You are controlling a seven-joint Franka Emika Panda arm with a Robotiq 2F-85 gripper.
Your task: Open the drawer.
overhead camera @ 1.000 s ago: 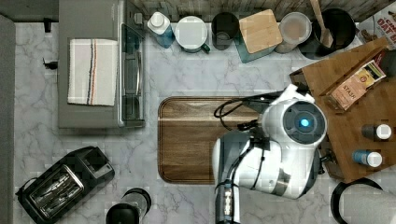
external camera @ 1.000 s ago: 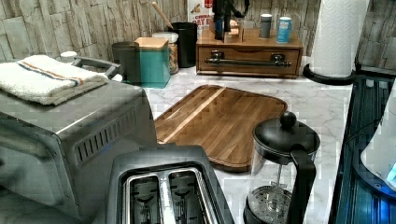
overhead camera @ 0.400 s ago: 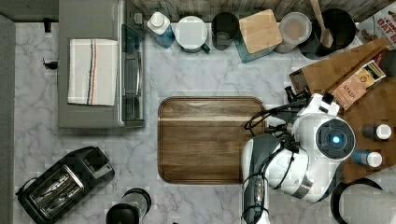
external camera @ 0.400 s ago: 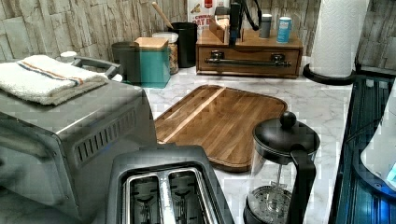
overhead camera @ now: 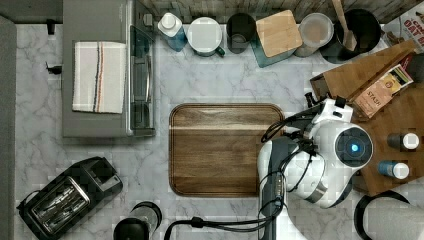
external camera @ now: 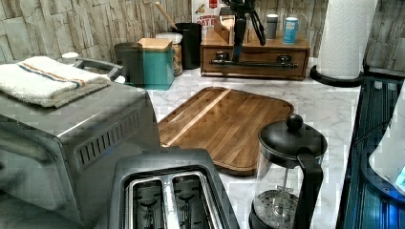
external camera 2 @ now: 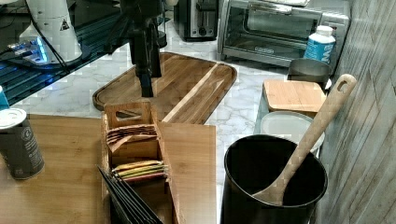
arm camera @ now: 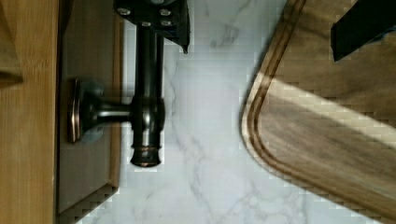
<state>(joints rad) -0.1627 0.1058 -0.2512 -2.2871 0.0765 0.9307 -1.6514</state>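
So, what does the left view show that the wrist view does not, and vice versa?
The left view gives the whole drawer front, its handle on both posts, plus the paper towel roll and French press. The wrist view gives the handle's knobbed end and one post's base plate. Both show the handle, serving board and marble counter.
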